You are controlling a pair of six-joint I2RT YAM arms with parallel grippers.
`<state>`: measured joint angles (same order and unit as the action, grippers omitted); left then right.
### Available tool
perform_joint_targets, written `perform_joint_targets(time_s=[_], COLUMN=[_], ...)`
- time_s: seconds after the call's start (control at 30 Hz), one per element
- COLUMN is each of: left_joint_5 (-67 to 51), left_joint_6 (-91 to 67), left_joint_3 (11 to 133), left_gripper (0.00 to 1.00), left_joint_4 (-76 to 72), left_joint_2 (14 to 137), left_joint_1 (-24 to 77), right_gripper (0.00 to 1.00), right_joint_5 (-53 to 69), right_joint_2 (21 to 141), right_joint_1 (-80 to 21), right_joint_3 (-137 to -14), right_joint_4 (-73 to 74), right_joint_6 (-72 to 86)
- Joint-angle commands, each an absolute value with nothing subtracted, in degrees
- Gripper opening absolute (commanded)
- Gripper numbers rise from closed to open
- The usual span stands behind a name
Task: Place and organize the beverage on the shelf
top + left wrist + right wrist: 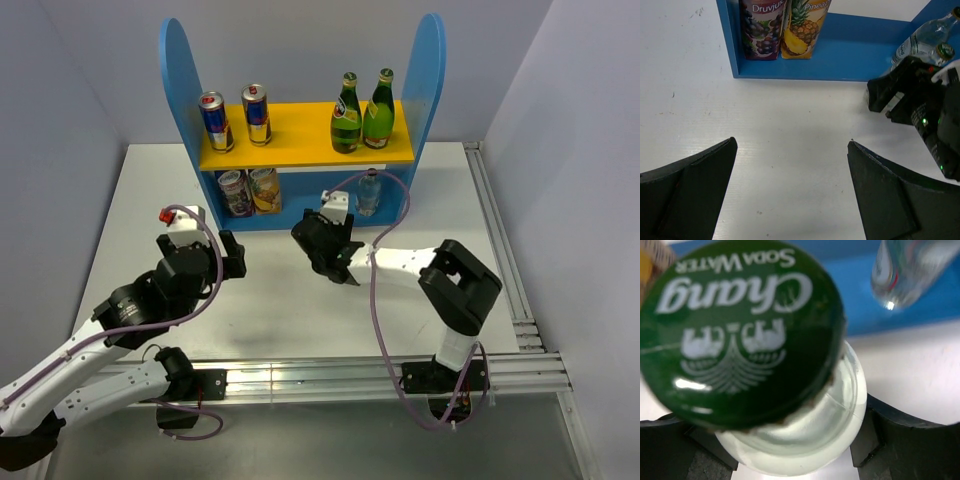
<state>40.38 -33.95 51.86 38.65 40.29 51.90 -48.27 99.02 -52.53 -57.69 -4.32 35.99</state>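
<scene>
Here the right jaws clamp a soda-water bottle (740, 330); a clear bottle (900, 270) stands upper right. Left jaws gape wide.

You've got bright, even light from above on the white tabletop (290, 300), and the shadows under the arms are soft and faint. Pale glare streaks the silver metal rail (320, 378) at the near edge. The overhead view is sharp. Left wrist: the purple and yellow juice cartons (782, 25) read crisp. Right wrist: the green-capped clear glass bottle (755, 350) looms soft-edged, with small glints on its cap. The second clear bottle (910, 270) behind it is plainly blurred.
</scene>
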Motion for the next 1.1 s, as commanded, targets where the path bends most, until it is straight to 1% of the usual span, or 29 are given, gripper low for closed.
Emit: perform_joint_targets(time_s=[0.0,0.33,0.7,1.07], left_joint_5=[41.1,40.8,40.5,40.5], left_joint_6=[-33.3,-32.7,-32.7,-32.6], left_joint_3=[51.9,51.7,51.6,51.6], left_gripper=[0.99,0.99,0.99,0.99], left_joint_4=[37.6,37.2,37.2,37.4], left_joint_2=[40.2,39.6,39.0,39.1], left_joint_1=[52.1,52.1,52.1,52.1], right_gripper=[0.00,0.00,0.00,0.00], right_joint_5=[-51.2,-50.2,-50.6,-52.3], right_joint_2=[99.8,106.3,109.2,113.6], right_joint_1=[-49.6,-43.3,-41.0,-40.1], right_joint_3=[-64.2,-69.5,-71.5,-77.8], right_joint_4=[-12.1,-14.2,-16.3,-13.4], right_joint_6=[29.5,28.0,29.2,29.8])
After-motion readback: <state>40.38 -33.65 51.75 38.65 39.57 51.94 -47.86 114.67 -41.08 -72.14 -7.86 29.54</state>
